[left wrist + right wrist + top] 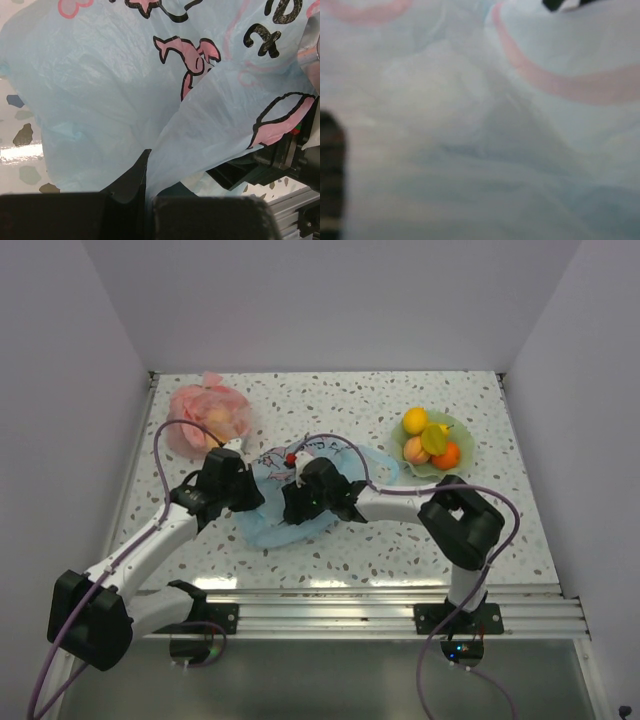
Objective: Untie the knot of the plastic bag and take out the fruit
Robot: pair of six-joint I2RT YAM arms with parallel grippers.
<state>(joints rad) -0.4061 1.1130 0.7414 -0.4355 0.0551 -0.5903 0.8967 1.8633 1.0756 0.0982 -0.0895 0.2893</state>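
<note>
The light-blue plastic bag lies flattened at the table's middle, its printed band facing up. It fills the left wrist view and, blurred, the right wrist view. My left gripper is at the bag's left side, and its fingers are shut on a fold of the plastic. My right gripper presses into the bag from the right; its fingers are hidden by plastic. The fruit, yellow, peach, yellow-green and orange, lies on a green plate at the back right. No fruit shows in the bag.
A pink-red bag with fruit inside sits at the back left, just behind my left arm. White walls close the table on three sides. A metal rail runs along the near edge.
</note>
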